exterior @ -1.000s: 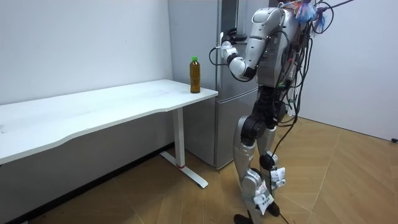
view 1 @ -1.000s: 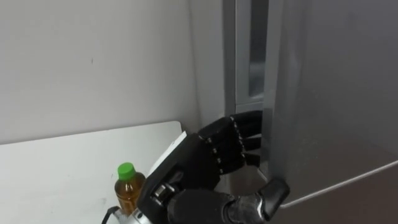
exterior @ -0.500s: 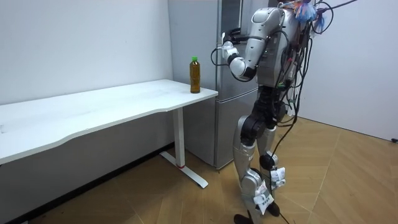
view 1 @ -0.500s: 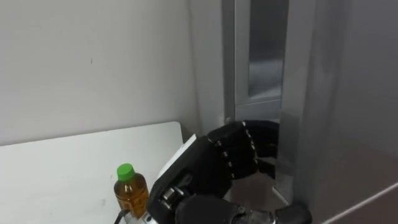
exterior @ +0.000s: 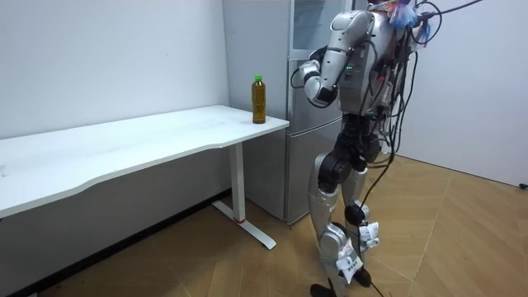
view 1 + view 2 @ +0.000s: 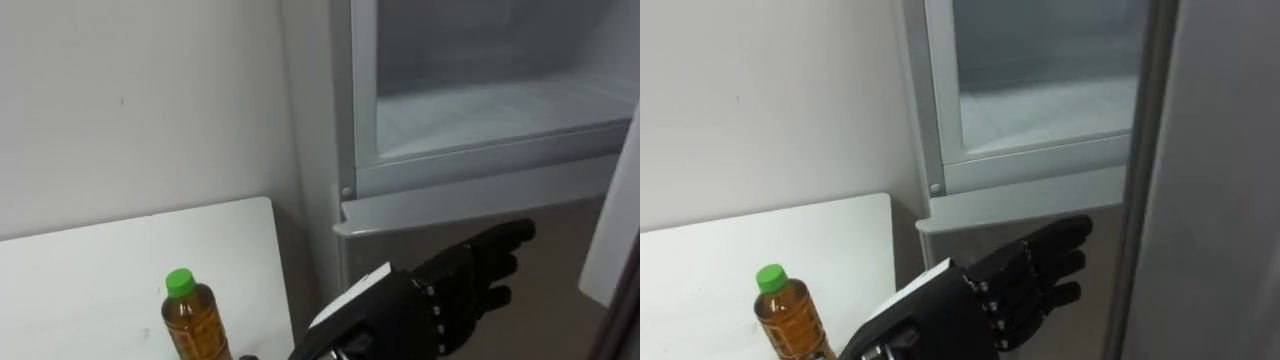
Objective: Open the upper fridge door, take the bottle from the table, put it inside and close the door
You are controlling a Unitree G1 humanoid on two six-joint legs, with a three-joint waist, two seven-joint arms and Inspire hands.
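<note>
A bottle (image 6: 190, 320) of amber drink with a green cap stands upright near the corner of the white table (image 6: 90, 275), beside the fridge. In the room view the bottle (image 5: 259, 99) is at the table's end nearest the robot. The upper fridge compartment (image 6: 480, 110) stands open, showing a pale bare shelf inside. Its grey door (image 6: 1220, 180) is swung out at the right. My left hand (image 6: 455, 290) is open with its fingers stretched out, in front of the fridge below the open compartment and right of the bottle, holding nothing.
The white wall (image 6: 140, 100) is behind the table. The lower fridge door (image 6: 450, 215) is closed under the open compartment. In the room view I stand on the wood floor (image 5: 429, 239) facing the fridge (image 5: 297, 115), with the long table (image 5: 124, 144) on the room view's left.
The upper fridge door has swung wide open. My left hand has let go of the door's edge, dropped lower, and its fingers have straightened. The eye views have shifted too.
</note>
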